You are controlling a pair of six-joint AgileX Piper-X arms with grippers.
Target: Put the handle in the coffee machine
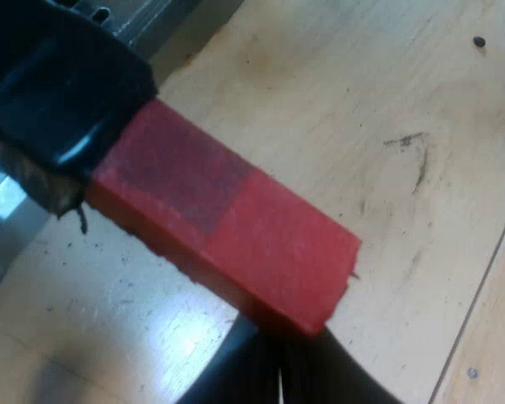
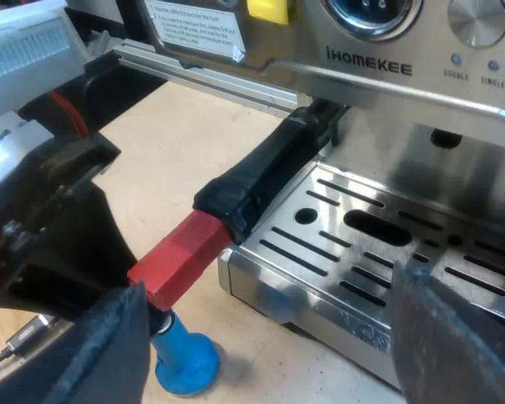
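My right gripper (image 2: 278, 362) hung wide open with nothing in it. Its two fingers (image 2: 109, 353) were spread well apart in front of the coffee machine (image 2: 387, 67), low over the slotted metal tray (image 2: 362, 244). The handle (image 2: 244, 189) was at the machine. Its dark part ran up under the machine's front, beside the tray's edge. Its red end (image 1: 236, 227) stuck out at a slant over the wooden table (image 1: 379, 101), clear of the surface. I could not see how firmly its metal end sat in the machine, because the front hid it. My left gripper (image 1: 278, 366) was at the very tip of the red end, touching it. I could not tell how far it was closed or whether it truly had hold. Under the red end, a blue tamper (image 2: 183, 364) stood on the table, just beside the tray's near corner and close below my left gripper.
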